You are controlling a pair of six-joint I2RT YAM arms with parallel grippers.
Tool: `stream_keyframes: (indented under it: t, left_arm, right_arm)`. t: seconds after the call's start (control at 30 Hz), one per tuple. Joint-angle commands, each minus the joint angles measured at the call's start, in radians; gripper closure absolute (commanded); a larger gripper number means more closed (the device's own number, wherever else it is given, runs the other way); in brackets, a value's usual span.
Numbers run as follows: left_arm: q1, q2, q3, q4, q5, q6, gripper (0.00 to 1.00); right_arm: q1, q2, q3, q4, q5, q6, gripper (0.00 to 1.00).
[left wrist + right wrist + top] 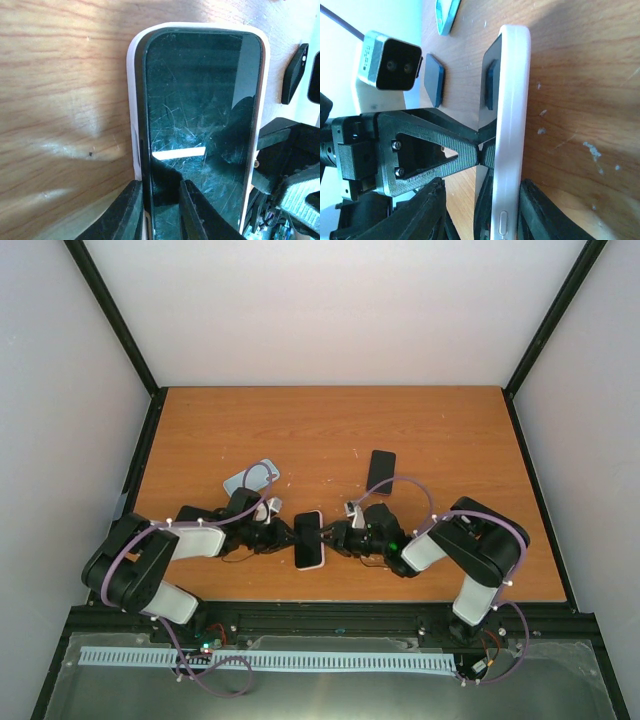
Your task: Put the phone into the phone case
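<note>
The phone [309, 536], with its dark scratched screen [200, 125] facing up, lies inside the white phone case [134, 100] between the two arms. Its black left side shows above the case's rim. My left gripper [291, 537] is partly open around that long edge [161, 187], one finger against the case's outer wall and the other on the glass. My right gripper [328, 537] is at the opposite edge. In the right wrist view it stands open [481, 182] around the case [512, 100], one finger behind the case's back and the other well off the screen.
A second black phone [380, 470] lies flat on the table behind the right arm. A light blue case [250, 478] lies behind the left arm and shows at the top of the right wrist view [447, 12]. The wooden table [450, 430] is walled on three sides.
</note>
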Motion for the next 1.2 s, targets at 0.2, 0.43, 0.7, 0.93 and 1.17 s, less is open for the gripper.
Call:
stream_keyframes:
  t: [0.2, 0.43, 0.7, 0.93, 1.17]
  left_arm:
    - [-0.016, 0.036, -0.014, 0.064, 0.082, -0.020, 0.82]
    - [-0.016, 0.026, -0.021, 0.100, 0.106, -0.061, 0.81]
    - [-0.014, -0.070, 0.002, 0.055, 0.102, -0.097, 0.75]
    - [0.039, -0.287, 0.088, -0.093, 0.071, -0.075, 0.47]
    - [0.108, -0.520, 0.182, -0.216, 0.075, 0.010, 0.01]
  right_arm:
    - [0.026, 0.047, 0.023, 0.150, -0.091, 0.019, 0.67]
    - [0.026, 0.058, 0.035, 0.039, -0.051, -0.005, 0.80]
    - [0.007, 0.031, 0.005, 0.083, -0.068, -0.009, 0.89]
    - [-0.044, -0.080, -0.032, 0.151, -0.122, 0.022, 0.92]
    - [-0.057, -0.370, 0.001, -0.075, -0.127, -0.059, 0.91]
